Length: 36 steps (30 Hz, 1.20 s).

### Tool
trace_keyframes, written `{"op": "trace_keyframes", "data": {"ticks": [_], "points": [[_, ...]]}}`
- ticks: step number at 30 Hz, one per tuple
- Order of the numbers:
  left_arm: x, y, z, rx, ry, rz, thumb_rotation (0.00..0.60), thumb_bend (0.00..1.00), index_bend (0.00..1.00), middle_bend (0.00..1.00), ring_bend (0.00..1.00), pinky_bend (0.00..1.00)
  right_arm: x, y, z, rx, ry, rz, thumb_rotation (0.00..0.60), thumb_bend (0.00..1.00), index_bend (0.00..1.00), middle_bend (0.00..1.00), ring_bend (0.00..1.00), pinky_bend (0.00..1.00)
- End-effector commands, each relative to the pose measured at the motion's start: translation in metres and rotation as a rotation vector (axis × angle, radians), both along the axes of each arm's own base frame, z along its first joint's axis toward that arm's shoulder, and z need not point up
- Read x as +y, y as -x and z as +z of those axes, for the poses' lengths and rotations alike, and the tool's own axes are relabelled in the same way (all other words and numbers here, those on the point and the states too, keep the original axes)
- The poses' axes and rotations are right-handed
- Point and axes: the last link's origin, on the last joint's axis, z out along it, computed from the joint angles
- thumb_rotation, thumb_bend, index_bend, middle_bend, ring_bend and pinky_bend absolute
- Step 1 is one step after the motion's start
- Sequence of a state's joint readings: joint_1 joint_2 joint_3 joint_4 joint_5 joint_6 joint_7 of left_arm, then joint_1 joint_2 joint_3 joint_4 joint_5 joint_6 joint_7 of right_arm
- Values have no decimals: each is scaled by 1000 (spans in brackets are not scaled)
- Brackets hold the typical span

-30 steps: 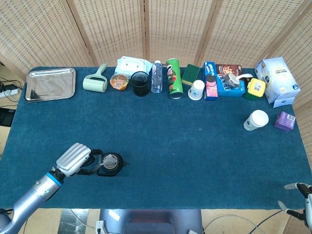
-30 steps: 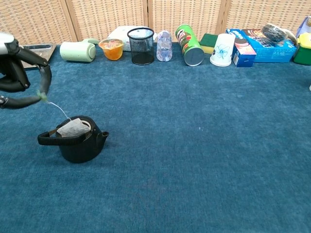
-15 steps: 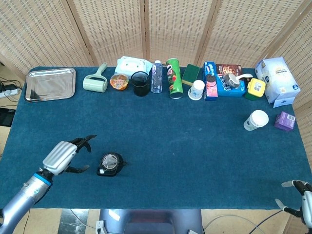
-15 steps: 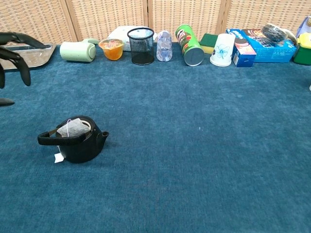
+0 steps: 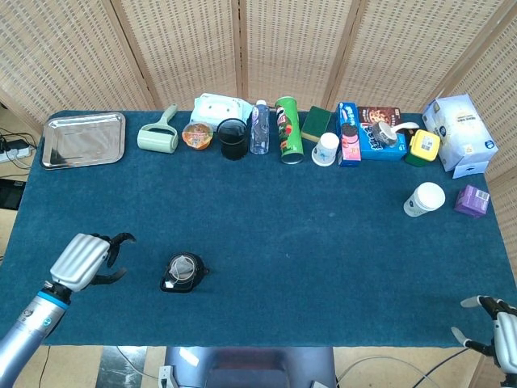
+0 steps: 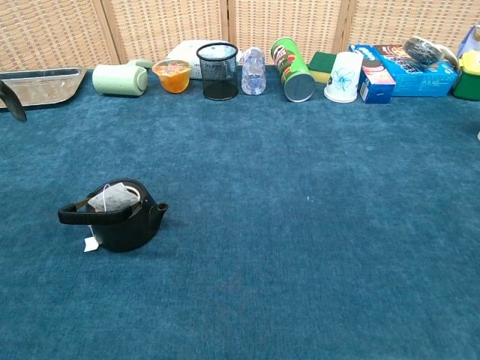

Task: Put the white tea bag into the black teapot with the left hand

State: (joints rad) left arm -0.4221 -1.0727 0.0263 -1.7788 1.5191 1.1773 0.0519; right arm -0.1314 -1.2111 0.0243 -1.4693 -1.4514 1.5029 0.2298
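We are seeing the white tea bag [image 6: 112, 199] sitting in the mouth of the black teapot [image 6: 120, 223], its small paper tag [image 6: 91, 244] lying on the blue desk [image 5: 323, 242] just beside the pot's base. Our left hand [image 5: 85, 260] is hovering apart from the teapot on its handle side, released, fingers spread and holding nothing. Our right hand [image 5: 494, 325] is showing only partly at the desk's near right corner; its fingers are looking spread, with nothing in them. A silver tray [image 5: 83, 138] is lying at the far left corner.
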Motion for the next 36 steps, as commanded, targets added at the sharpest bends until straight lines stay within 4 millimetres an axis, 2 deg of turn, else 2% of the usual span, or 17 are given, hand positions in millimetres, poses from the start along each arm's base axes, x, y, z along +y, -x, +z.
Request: {"op": "trace_keyframes", "data": {"ticks": [1, 6, 11, 25, 36], "points": [[6, -8, -8, 46, 24, -35, 600, 327, 412, 995, 976, 833, 2, 1, 1, 1, 6, -6, 600, 219, 409, 421, 351, 303], [12, -17, -19, 111, 84, -51, 600, 529, 415, 1000, 1000, 894, 5, 2, 3, 1, 15, -12, 600, 219, 408, 427, 361, 307], [17, -30, -28, 159, 153, -74, 600, 624, 415, 1000, 1000, 917, 7, 4, 4, -3, 20, -18, 600, 219, 408, 430, 362, 310], [32, -55, -56, 198, 269, -78, 600, 633, 414, 1000, 1000, 917, 13, 13, 7, -15, 37, -48, 600, 220, 408, 433, 363, 314], [36, -56, -67, 277, 333, -54, 600, 649, 414, 1000, 1000, 917, 15, 19, 8, -20, 42, -64, 600, 220, 408, 434, 363, 315]]}}
